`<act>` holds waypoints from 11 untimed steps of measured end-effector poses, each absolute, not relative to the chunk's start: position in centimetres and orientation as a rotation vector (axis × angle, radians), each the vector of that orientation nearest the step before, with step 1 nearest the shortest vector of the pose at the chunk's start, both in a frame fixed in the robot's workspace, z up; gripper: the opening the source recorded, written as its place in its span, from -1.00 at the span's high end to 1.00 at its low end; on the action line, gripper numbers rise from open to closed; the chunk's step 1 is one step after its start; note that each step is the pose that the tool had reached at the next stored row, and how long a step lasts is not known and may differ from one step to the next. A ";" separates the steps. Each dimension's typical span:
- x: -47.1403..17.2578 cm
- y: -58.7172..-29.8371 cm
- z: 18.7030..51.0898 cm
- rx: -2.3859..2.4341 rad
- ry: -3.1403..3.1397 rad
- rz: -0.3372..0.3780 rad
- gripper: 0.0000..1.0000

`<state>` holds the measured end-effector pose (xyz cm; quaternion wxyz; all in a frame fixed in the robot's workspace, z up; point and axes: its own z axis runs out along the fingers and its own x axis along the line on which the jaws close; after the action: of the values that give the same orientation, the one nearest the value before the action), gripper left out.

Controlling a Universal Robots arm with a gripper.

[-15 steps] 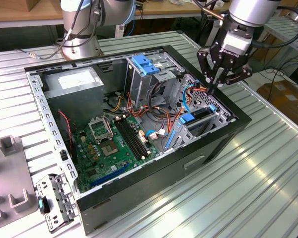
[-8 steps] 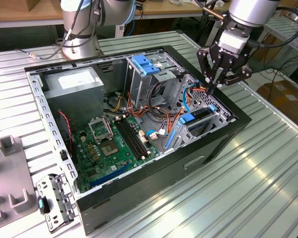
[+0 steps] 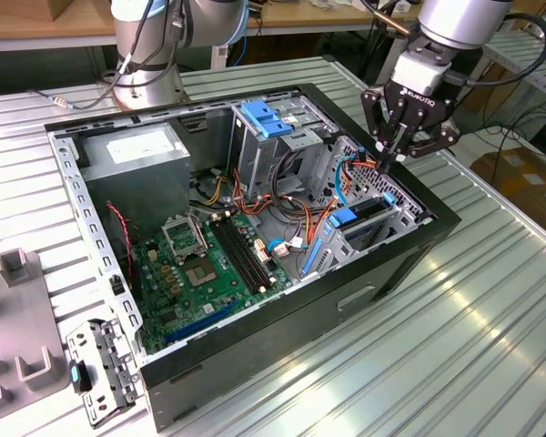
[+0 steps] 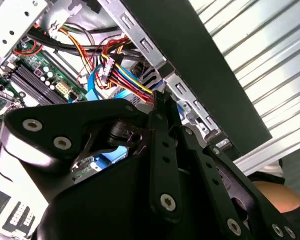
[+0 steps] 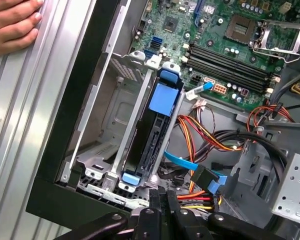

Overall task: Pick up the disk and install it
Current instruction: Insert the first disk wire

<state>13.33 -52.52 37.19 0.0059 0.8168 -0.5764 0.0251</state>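
Note:
The disk (image 5: 151,145) stands on edge in a slot of the metal drive bay (image 5: 115,115) at the case's corner, with its blue carrier tab (image 5: 162,97) on top. In the exterior view the disk (image 3: 348,218) sits in that bay at the case's right end. My gripper (image 3: 388,162) hangs just above the bay's far end, fingers pointing down and nearly shut, most likely with something thin between them. In both wrist views the gripper (image 5: 166,199) (image 4: 160,100) hovers close to the bay's rim beside the bundle of coloured cables (image 5: 205,135).
The open computer case (image 3: 282,337) lies on a ribbed metal table. Inside are the motherboard (image 3: 209,264), a grey power-supply box (image 3: 132,150) and a tall cage with a blue latch (image 3: 268,118). A hand (image 5: 12,22) rests on the table by the case. A loose bracket (image 3: 100,369) lies at the exterior view's left.

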 end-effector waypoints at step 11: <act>13.1 -52.5 37.1 2.350 -2.058 0.076 0.67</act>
<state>13.15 -52.53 37.09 0.0085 0.7522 -0.6585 0.0244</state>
